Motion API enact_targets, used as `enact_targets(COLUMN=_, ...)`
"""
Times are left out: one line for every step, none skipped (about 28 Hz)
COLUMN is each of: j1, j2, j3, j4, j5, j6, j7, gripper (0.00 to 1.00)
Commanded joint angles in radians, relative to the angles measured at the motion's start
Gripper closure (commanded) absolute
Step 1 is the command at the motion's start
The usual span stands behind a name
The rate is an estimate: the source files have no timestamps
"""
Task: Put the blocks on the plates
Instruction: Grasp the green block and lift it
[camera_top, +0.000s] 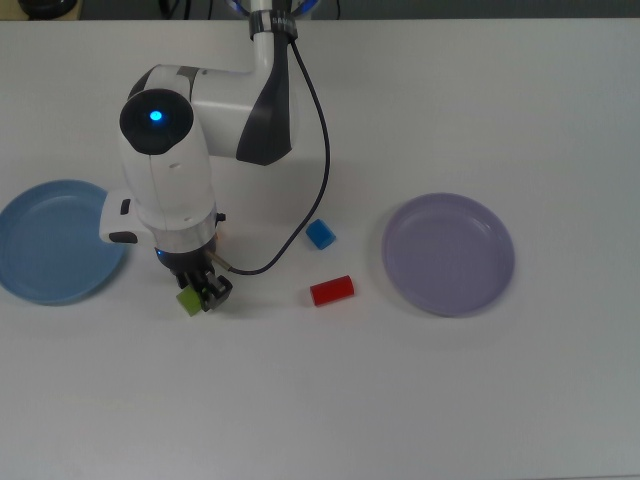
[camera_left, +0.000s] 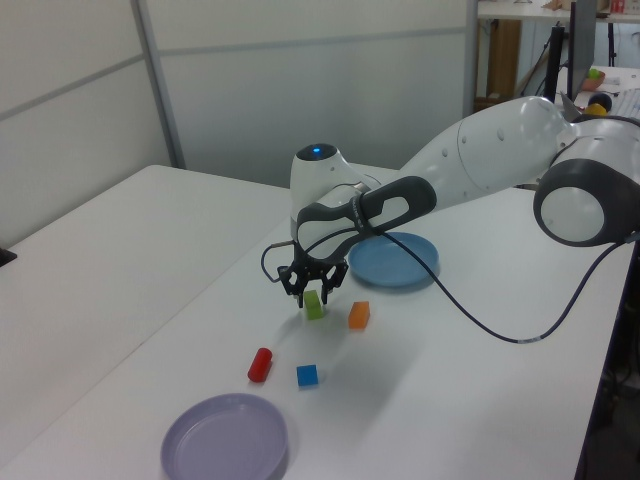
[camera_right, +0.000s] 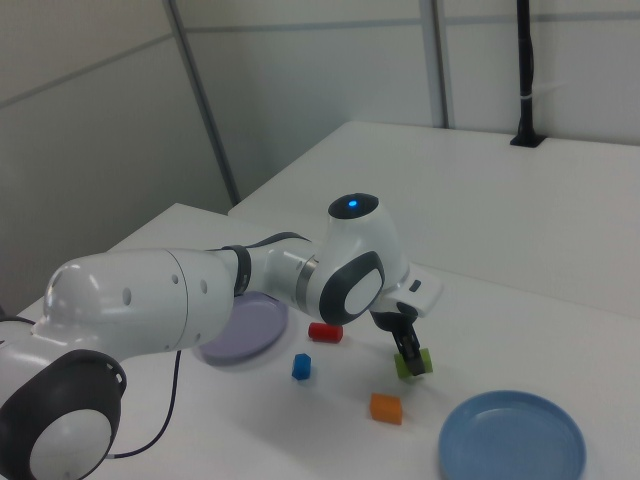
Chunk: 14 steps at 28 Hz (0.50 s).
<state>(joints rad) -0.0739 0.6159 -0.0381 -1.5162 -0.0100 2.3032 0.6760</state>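
Note:
My gripper (camera_left: 312, 291) is low over the lime-green bar (camera_left: 314, 306), open, with a finger on either side of it; the top view shows the same bar (camera_top: 188, 300) poking out beside the gripper (camera_top: 207, 292). The orange slab (camera_left: 358, 315) lies just to the left view's right of the bar, hidden under the arm in the top view. The small blue cube (camera_top: 320, 234) and the red cylinder (camera_top: 331, 290) sit on the table between the plates. At the top view's left is the light blue plate (camera_top: 45, 245), at its right the lavender plate (camera_top: 448, 254); both hold nothing.
A black cable (camera_top: 322, 130) loops from the arm's base down to the wrist, above the blue cube. The white arm (camera_top: 170, 170) covers the table between the light blue plate and the cube. Grey wall panels (camera_left: 300, 90) stand behind the table in the left view.

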Motion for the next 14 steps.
enact_targets(j1=-0.001, j2=-0.007, j3=-0.003, j4=-0.009, j5=0.005, j6=0.022, j7=-0.015, gripper=1.00)
enact_targets(j1=-0.001, j2=-0.007, j3=-0.003, j4=-0.009, j5=0.005, j6=0.022, j7=-0.024, gripper=1.00)
enact_targets(j1=-0.001, j2=-0.007, j3=-0.003, j4=-0.009, j5=0.005, j6=0.021, j7=-0.033, gripper=1.00)
enact_targets(j1=-0.001, j2=-0.007, j3=-0.003, j4=-0.009, j5=0.005, j6=0.021, j7=-0.042, gripper=1.00)
enact_targets(j1=-0.001, j2=-0.010, j3=-0.003, j4=-0.009, j5=0.005, j6=0.018, j7=-0.059, gripper=1.00)
enact_targets(j1=-0.003, j2=-0.011, j3=-0.003, j4=-0.009, j5=0.005, j6=0.016, j7=-0.068, gripper=1.00)
enact_targets(j1=-0.004, j2=-0.016, j3=-0.003, j4=-0.007, j5=0.007, j6=0.012, j7=-0.076, gripper=1.00)
enact_targets(j1=-0.006, j2=-0.019, j3=-0.003, j4=-0.007, j5=0.007, j6=0.009, j7=-0.085, gripper=1.00)
enact_targets(j1=-0.009, j2=-0.024, j3=-0.005, j4=-0.007, j5=0.008, j6=0.005, j7=-0.093, gripper=1.00)
enact_targets(j1=-0.013, j2=-0.028, j3=-0.005, j4=-0.007, j5=0.011, j6=0.005, j7=-0.099, gripper=1.00)
enact_targets(j1=-0.029, j2=-0.047, j3=-0.005, j4=-0.007, j5=0.015, j6=-0.007, j7=-0.110, gripper=1.00)
enact_targets(j1=-0.038, j2=-0.056, j3=-0.005, j4=-0.007, j5=0.016, j6=-0.020, j7=-0.116, gripper=1.00)
enact_targets(j1=-0.049, j2=-0.065, j3=-0.005, j4=-0.005, j5=0.018, j6=-0.039, j7=-0.125, gripper=1.00)
enact_targets(j1=-0.058, j2=-0.076, j3=-0.005, j4=-0.002, j5=0.019, j6=-0.059, j7=-0.136, gripper=1.00)
